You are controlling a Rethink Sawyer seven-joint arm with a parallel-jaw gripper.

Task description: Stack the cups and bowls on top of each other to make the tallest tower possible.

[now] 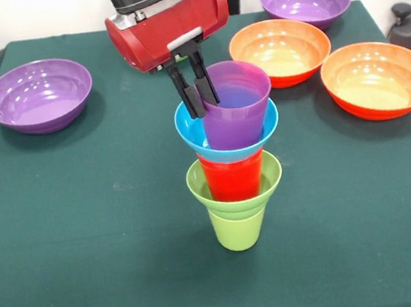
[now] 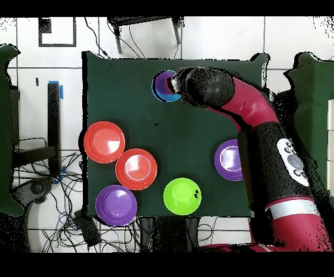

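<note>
Lowest and closest to you in the front view stands the lime-green cup (image 1: 238, 229), the foot of the tower (image 1: 232, 165); but start from the gripper (image 1: 195, 87), whose two dark fingers (image 1: 184, 92) are clamped on the left wall of the purple cup (image 1: 235, 105), one finger outside and one inside the rim. You can see that cup seated in the small blue bowl (image 1: 190, 129), which sits on the red cup (image 1: 231, 176), which in turn stands in the small lime-green bowl (image 1: 269, 175) carried by the lime-green cup. So five pieces look joined, with the top one not yet let go; I judge the task well past halfway. Left for you on the green table (image 1: 88, 237) are the wide bowls: one purple bowl (image 1: 38, 94) well apart at the left, two orange bowls (image 1: 281, 51) at the right and a second purple bowl (image 1: 305, 0) behind them. From overhead a medium lime-green bowl (image 2: 182, 196) also shows, near the table edge on the robot's side, with the other pieces around it and the tower (image 2: 167, 85) alone close to the far edge. Your room is good: bare cloth lies all round the stack, and the nearest orange bowl is near but not touching. Mind the tower's height and narrow foot when you open and lift clear.
</note>
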